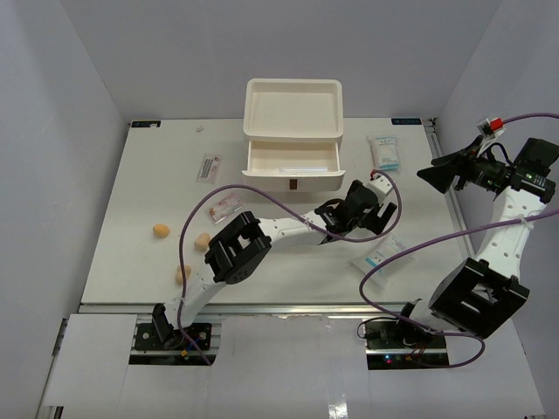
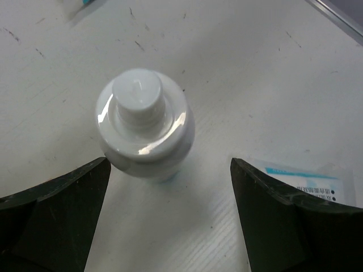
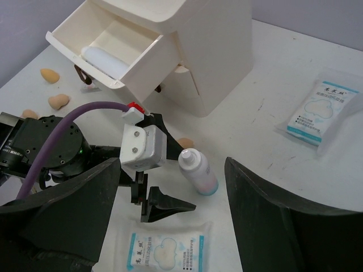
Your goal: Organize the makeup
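A small white bottle [image 2: 144, 122] stands upright on the table, just ahead of my left gripper [image 2: 170, 164]. Its jaws are wide open and do not touch the bottle [image 3: 198, 171]. In the top view this gripper [image 1: 360, 220] hovers right of the white drawer box [image 1: 293, 92]. Another white bottle [image 3: 108, 61] lies in the open top drawer [image 1: 293, 179]. My right gripper [image 1: 441, 175] hangs open and empty off the table's right edge. White-blue sachets [image 1: 384, 153] [image 1: 382, 256], clear pink packets [image 1: 210, 166] [image 1: 225, 205] and four tan sponges [image 1: 161, 230] [image 1: 202, 240] [image 1: 182, 273] lie scattered.
One sachet [image 2: 306, 181] lies right beside the left gripper's right finger. A small tan thing [image 3: 184, 143] sits just behind the standing bottle. A purple cable [image 1: 196, 218] loops over the left arm. The table's right rail [image 1: 441, 188] runs under the right gripper.
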You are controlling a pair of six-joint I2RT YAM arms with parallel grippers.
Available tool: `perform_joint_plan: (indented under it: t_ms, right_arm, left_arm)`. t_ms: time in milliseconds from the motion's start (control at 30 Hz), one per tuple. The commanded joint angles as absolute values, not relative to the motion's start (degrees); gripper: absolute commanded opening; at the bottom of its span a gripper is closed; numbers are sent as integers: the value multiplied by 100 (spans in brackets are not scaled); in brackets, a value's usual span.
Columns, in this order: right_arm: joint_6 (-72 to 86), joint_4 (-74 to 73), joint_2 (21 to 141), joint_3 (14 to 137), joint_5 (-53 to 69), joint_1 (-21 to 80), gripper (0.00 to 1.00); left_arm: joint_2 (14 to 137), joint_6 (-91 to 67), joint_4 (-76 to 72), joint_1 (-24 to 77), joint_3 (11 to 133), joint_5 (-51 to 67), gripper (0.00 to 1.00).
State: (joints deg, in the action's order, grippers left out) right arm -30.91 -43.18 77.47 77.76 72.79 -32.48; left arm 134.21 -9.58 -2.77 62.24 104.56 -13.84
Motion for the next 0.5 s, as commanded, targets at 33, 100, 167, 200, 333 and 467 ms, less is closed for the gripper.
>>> perform_joint_plan:
  t_ms: [33, 100, 167, 200, 333, 467]
  right_arm:
    - [-3164, -4192, 7657, 7796, 7488, -3319, 80]
    - [-3151, -4192, 7655, 7792, 7493, -3322, 80]
    - [-3136, -4190, 7657, 7785, 7488, -3327, 80]
    - [-3131, -4186, 7662, 7781, 7488, -3335, 80]
    - [-3114, -4177, 7671, 7787, 7482, -3340, 80]
    - [-3089, -4175, 7673, 7778, 7479, -3349, 80]
  left_arm:
    - [13485, -793, -732, 6148, 10860, -1615, 93]
    - [13532, -804, -781, 6113, 10917, -1568, 83]
    - [13583, -824, -754, 6093, 11001, -1499, 74]
    - [13575, -837, -749, 6080, 10997, -1473, 67]
    - [13546, -894, -747, 6043, 10956, -1360, 42]
    - [13480, -915, -733, 6038, 10978, -1066, 25]
